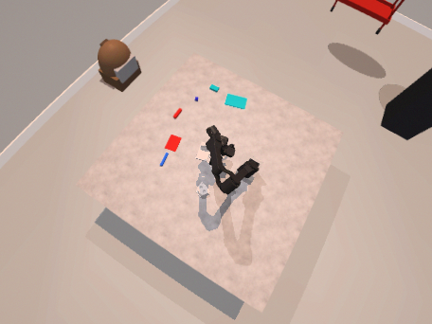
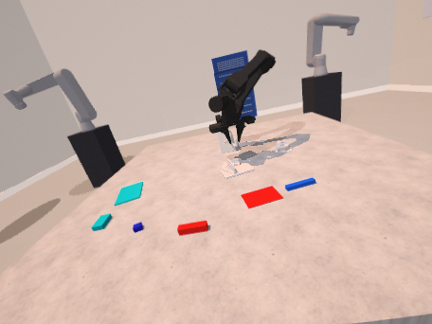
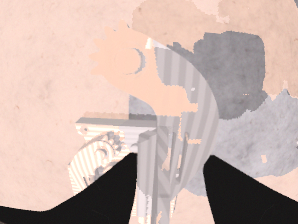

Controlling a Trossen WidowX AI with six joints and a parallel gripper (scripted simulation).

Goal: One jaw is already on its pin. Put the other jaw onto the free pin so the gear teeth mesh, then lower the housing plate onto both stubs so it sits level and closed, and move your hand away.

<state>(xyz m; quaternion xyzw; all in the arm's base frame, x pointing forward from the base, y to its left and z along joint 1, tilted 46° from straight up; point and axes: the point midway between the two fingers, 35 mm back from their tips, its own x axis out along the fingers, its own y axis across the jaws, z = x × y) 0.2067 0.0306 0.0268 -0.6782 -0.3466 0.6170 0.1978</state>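
Observation:
My gripper (image 2: 235,143) (image 3: 172,161) is shut on the loose pale jaw (image 3: 187,75). The jaw's curved striped body runs up from the fingers in the wrist view, with its gear teeth at upper left. The white base plate (image 1: 203,155) (image 2: 244,169) lies on the table. In the wrist view the base is below left, partly hidden by the held jaw and left finger. The other jaw (image 2: 230,166) (image 3: 93,159) is on the base. The pins and any tooth contact cannot be made out. A small white piece (image 1: 203,190) (image 2: 282,149), perhaps the housing plate, lies apart.
A pale upright panel stands behind the base. A red sheet (image 1: 173,143) (image 2: 261,197), blue bar (image 1: 164,159) (image 2: 300,184), red bar (image 1: 177,113) (image 2: 192,227), small blue block (image 2: 137,227) and two cyan pieces (image 1: 236,101) (image 1: 214,88) lie elsewhere on the table.

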